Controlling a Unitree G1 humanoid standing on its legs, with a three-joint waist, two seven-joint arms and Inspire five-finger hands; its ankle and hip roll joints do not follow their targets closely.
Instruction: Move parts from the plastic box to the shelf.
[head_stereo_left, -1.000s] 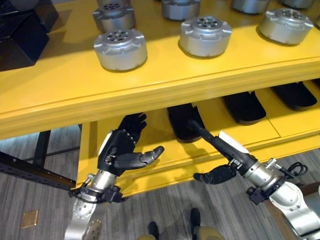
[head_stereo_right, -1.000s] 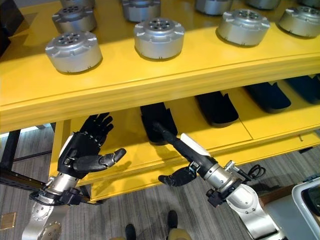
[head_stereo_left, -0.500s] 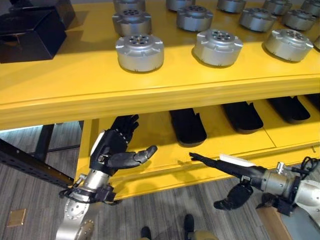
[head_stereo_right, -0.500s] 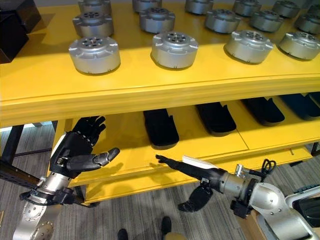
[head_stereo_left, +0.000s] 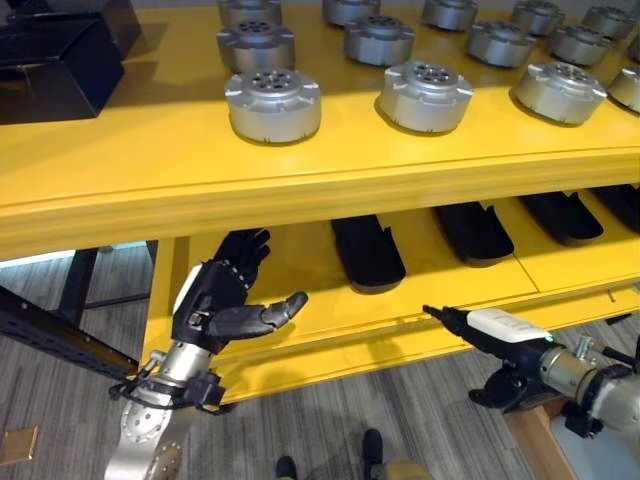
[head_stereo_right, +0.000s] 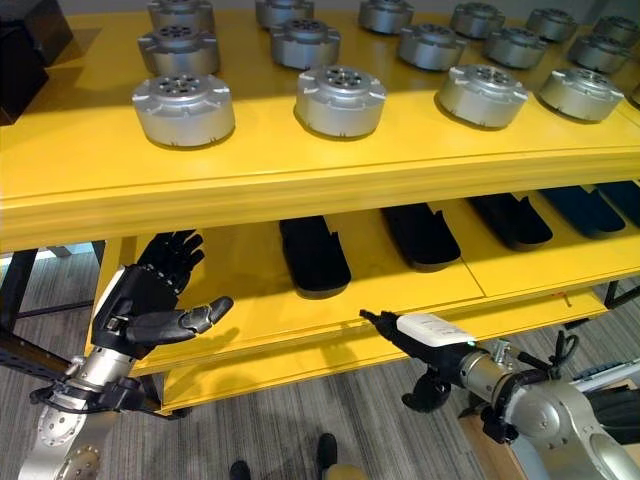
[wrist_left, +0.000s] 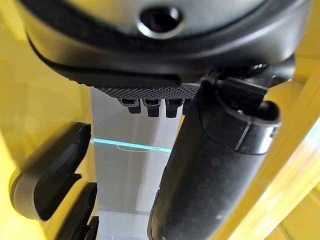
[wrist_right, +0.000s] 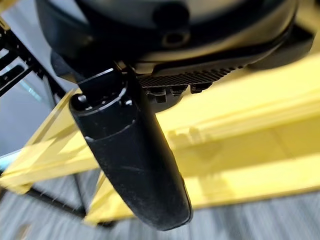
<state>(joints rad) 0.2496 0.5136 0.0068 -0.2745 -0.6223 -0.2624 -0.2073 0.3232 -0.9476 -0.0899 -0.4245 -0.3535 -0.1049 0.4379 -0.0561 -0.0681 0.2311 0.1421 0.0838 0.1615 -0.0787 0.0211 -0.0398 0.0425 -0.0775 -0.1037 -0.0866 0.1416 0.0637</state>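
A: Where are the parts (head_stereo_left: 273, 103) seen?
B: Silver round parts are seen in rows on the top board of the yellow shelf (head_stereo_left: 150, 170); the nearest row runs from 11 to 2 o'clock. No part is held by either hand.

A: Left hand (head_stereo_left: 215, 300)?
B: It is held at 7 o'clock, palm down, in front of the lower board's edge. Fingers are straight, thumb stuck out sideways; nothing is gripped.

A: Right hand (head_stereo_left: 500, 335)?
B: It is seen at 4 o'clock, below and in front of the lower board. Fingers are stretched flat toward the shelf, thumb hanging beneath. Nothing is grasped, though the fingertips are only thinly seen, so a slight curl can't be ruled out.

A: Anything else?
B: Black pads (head_stereo_left: 368, 252) are laid in a row on the lower board. A black box (head_stereo_left: 55, 60) is set at 10 o'clock on the top board.
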